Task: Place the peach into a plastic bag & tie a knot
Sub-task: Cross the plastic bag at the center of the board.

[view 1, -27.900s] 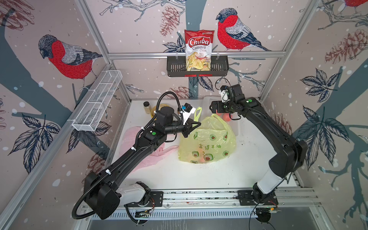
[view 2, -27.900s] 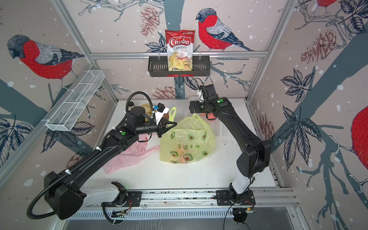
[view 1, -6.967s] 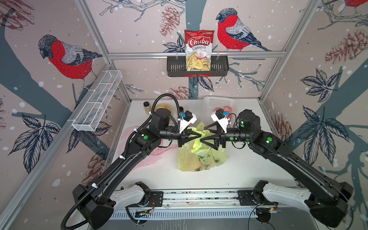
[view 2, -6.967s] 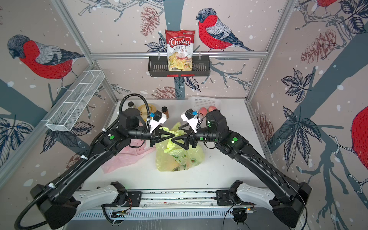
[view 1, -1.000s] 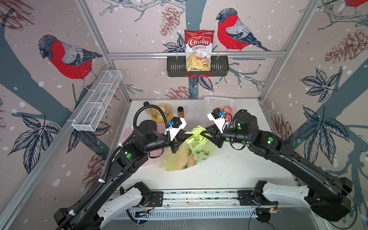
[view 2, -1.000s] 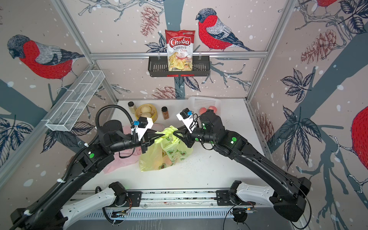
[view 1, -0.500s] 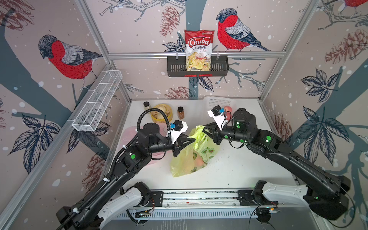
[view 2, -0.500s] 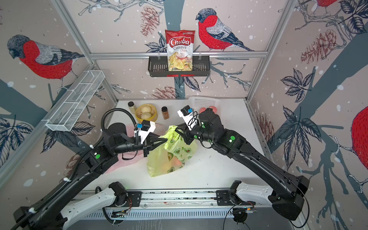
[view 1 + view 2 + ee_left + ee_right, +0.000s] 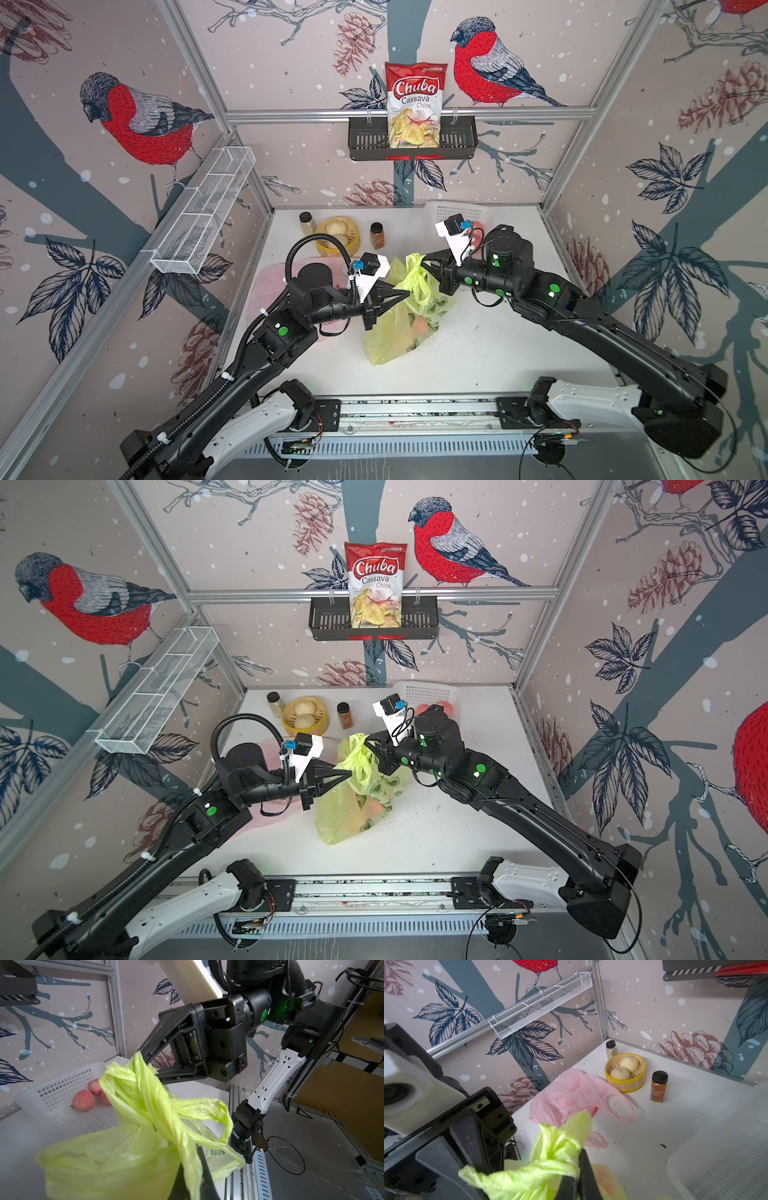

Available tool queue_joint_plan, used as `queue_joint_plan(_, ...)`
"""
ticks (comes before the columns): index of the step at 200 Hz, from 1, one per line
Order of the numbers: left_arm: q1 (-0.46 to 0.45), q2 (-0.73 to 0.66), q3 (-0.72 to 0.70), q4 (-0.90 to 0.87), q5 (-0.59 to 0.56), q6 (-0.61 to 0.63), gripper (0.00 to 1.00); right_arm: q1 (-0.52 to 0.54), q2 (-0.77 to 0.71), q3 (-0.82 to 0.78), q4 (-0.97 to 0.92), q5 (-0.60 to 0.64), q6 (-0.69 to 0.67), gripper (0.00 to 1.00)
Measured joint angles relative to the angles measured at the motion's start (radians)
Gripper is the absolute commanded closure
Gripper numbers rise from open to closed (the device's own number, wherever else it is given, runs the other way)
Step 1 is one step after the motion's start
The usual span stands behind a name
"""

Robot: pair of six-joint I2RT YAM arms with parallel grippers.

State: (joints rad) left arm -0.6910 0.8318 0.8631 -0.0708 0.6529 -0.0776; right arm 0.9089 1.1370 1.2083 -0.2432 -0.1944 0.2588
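We judge the pink peach (image 9: 420,327) bagged in the translucent yellow-green plastic bag (image 9: 390,340), our left tool (image 9: 408,293) and right tool (image 9: 424,262) both clamped on its twisted handles (image 9: 158,1105), the knot not yet pulled tight.

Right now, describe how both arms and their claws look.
The left arm and right arm are black with white base links and green dots. A ribbed black hose loops along the left one. The left claw and right claw are black, tapering wedges carrying white camera mounts.
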Motion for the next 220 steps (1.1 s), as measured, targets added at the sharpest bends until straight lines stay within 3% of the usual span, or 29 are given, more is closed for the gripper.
queue_joint_plan(80, -0.013, 0.022, -0.098, 0.228, 0.028, -0.107, 1.00, -0.007, -0.042, -0.173, 0.380, -0.088, 0.196, 1.00)
queue_joint_plan(126, -0.019, 0.021, -0.095, 0.268, 0.028, -0.127, 1.00, -0.033, -0.015, -0.214, 0.550, -0.248, 0.294, 1.00)
queue_joint_plan(132, -0.019, 0.018, -0.089, 0.259, 0.021, -0.122, 0.94, -0.037, -0.010, -0.213, 0.557, -0.267, 0.297, 1.00)
queue_joint_plan(147, -0.019, 0.015, -0.068, 0.226, -0.003, -0.100, 0.68, -0.050, -0.003, -0.206, 0.558, -0.314, 0.315, 1.00)
queue_joint_plan(165, -0.019, 0.014, -0.039, 0.169, -0.020, -0.077, 0.51, -0.064, -0.003, -0.206, 0.564, -0.372, 0.316, 1.00)
queue_joint_plan(220, -0.020, -0.095, -0.010, 0.008, -0.064, -0.027, 0.41, -0.115, -0.003, -0.221, 0.587, -0.487, 0.322, 1.00)
